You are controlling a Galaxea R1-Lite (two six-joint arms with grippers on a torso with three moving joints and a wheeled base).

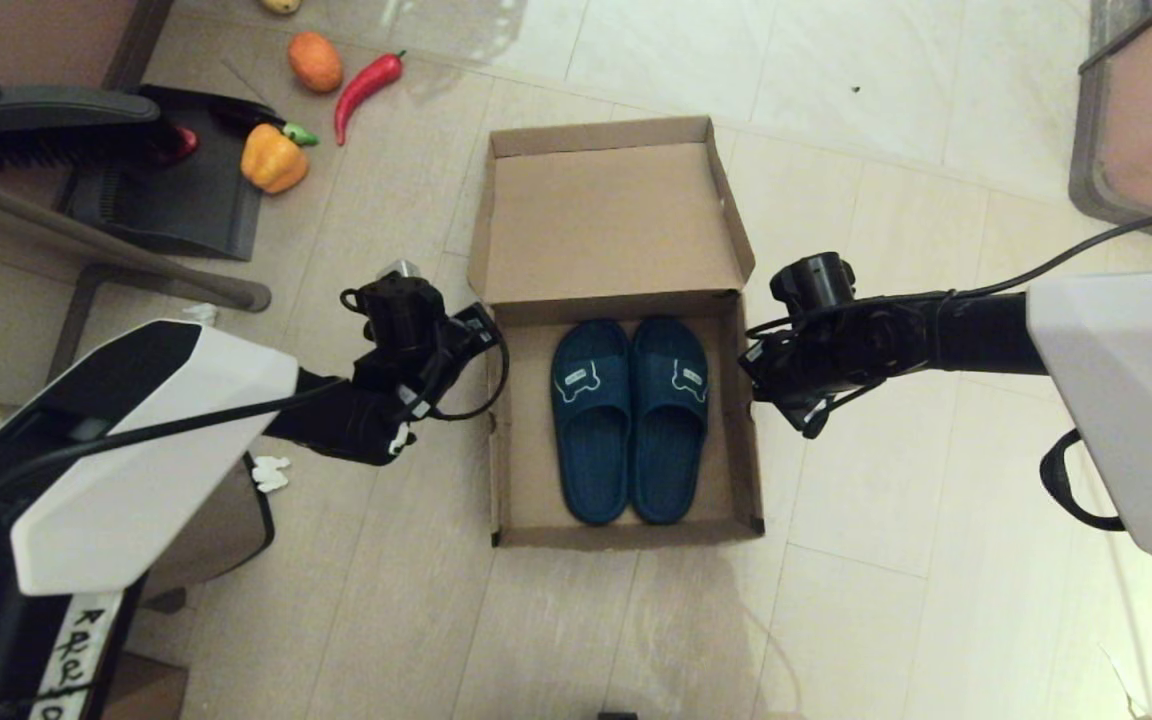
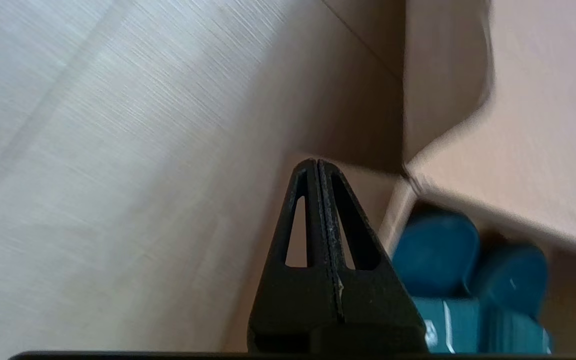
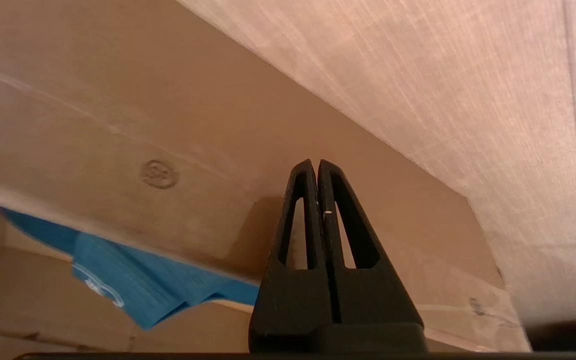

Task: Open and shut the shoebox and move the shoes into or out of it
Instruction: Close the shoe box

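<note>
The shoebox (image 1: 499, 450) lies open on the floor, its lid (image 1: 606, 215) folded back flat beyond it. Two teal-blue slide shoes (image 1: 591, 420) (image 1: 671, 415) lie side by side inside, toes toward the lid. My left gripper (image 1: 479, 322) is shut and empty, just outside the box's left wall near the hinge; the left wrist view shows its tips (image 2: 316, 162) by the cardboard corner with the shoes (image 2: 435, 252) beyond. On the opposite side my right gripper (image 1: 758, 365) is also shut and empty, its tips (image 3: 316, 164) against the outer wall (image 3: 168, 125), a shoe (image 3: 133, 282) showing past it.
A black dustpan (image 1: 176, 190) and brush (image 1: 46, 120) lie far left, with a yellow pepper (image 1: 274, 158), an orange fruit (image 1: 315, 62) and a red chilli (image 1: 366, 88) near them. A brown bin (image 1: 226, 520) stands under my left arm. Furniture (image 1: 1146, 110) fills the far right corner.
</note>
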